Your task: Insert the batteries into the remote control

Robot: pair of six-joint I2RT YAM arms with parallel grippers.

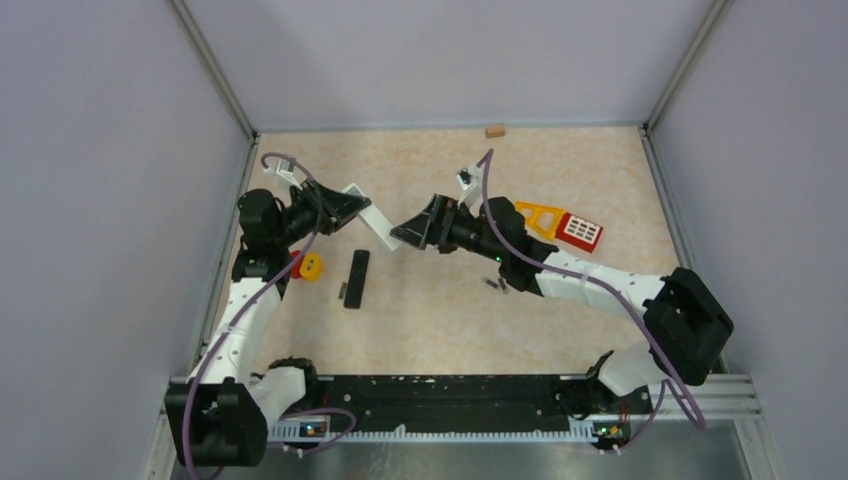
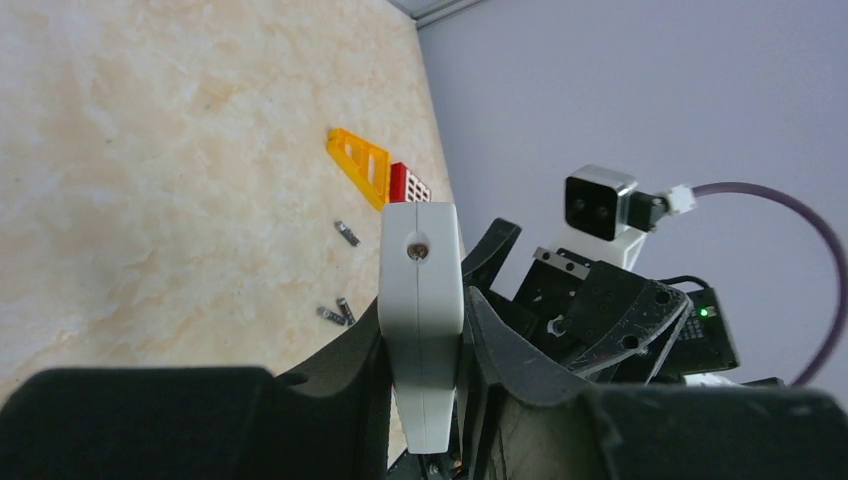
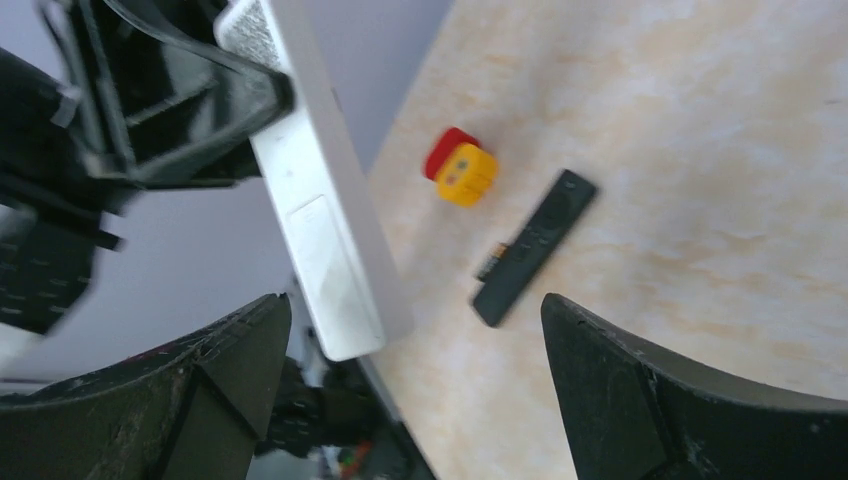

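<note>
The left claw (image 2: 420, 338) has the white remote (image 2: 420, 262) pinched by its broad faces near one end. It holds it up off the desk (image 1: 450, 335) with the free end sticking out towards the other arm, which looks to me like one arm offering it so the other can work on it. The right claw (image 3: 412, 300) is right at that free end with its jaws spread as wide as I can see them go. The tip of the remote sits in the gap, but neither finger seems to be touching it, so this claw has hold of nothing. From the right wrist view there is a rectangular panel outlined on the remote's face. I take it for the battery door, and it appears to be shut, so I would guess opening it is the job in hand and the loading has hardly begun. The batteries (image 2: 332, 315) lie loose on the desk, well apart from the raised remote. Two are close together and a third (image 2: 346, 233) is a little further off, towards the orange frame (image 2: 360, 166) and the red block (image 2: 410, 181). From above they sit just beside the right forearm, so it is the right arm that could reach them. A black remote (image 1: 356, 278) lies flat on the desk below the two claws, with a yellow and red toy (image 1: 306, 265) near it. Neither is being touched.
</note>
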